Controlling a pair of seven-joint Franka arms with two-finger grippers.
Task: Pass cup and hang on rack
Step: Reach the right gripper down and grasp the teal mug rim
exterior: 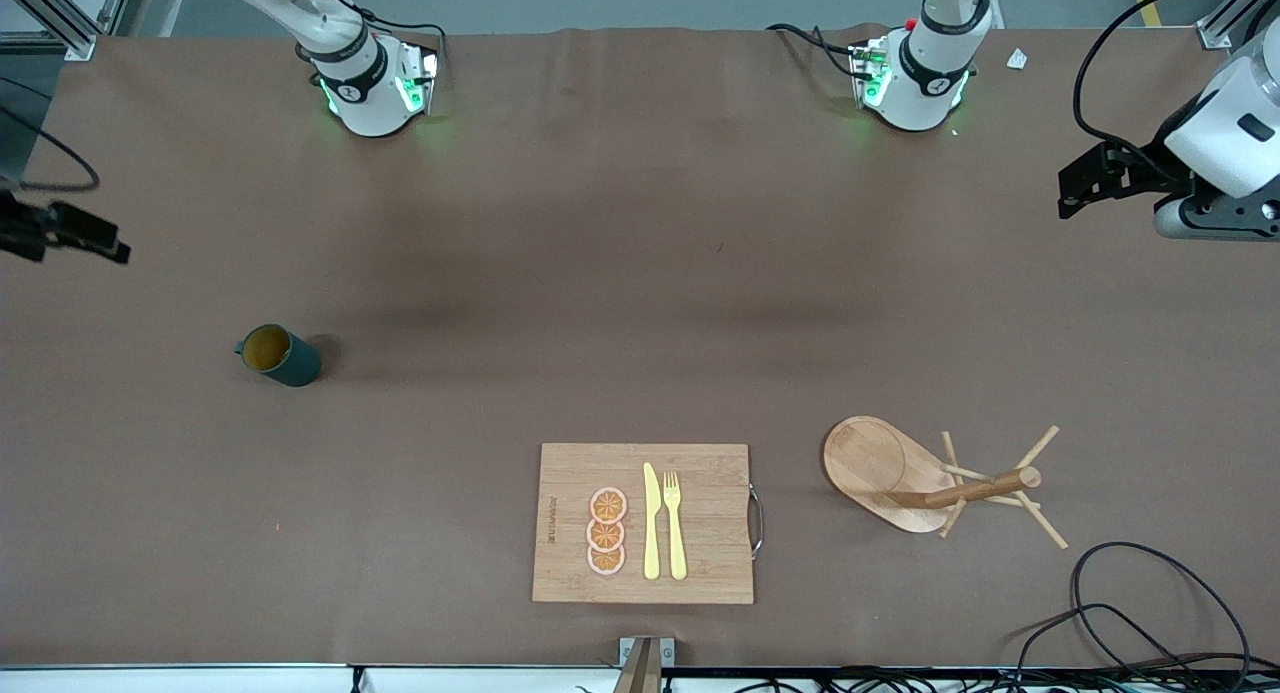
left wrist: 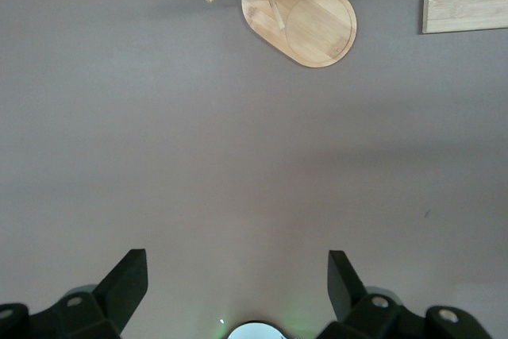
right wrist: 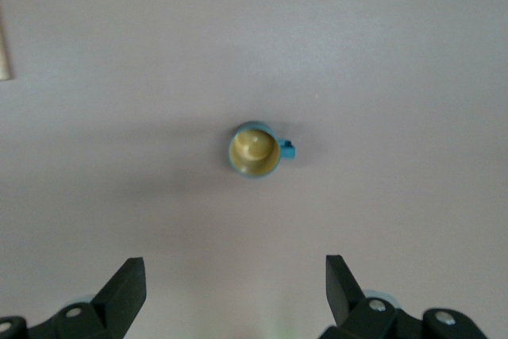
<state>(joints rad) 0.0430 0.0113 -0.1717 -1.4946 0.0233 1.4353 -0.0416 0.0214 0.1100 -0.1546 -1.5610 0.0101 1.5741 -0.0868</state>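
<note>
Front view: the cup point(exterior: 279, 356) is standing on the table point(exterior: 560, 273), well apart from the rack point(exterior: 925, 478), toward the right arm's end. Left wrist view: the left gripper point(left wrist: 236, 283) is hanging wide open over bare table near the rack point(left wrist: 298, 9). Right wrist view: the right gripper point(right wrist: 235, 287) is gaping wide, empty, above the cup point(right wrist: 255, 151).

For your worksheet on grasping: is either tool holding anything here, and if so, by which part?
Nothing is held. The left tool and right tool are both open in the air; the cup stands alone on the table.
</note>
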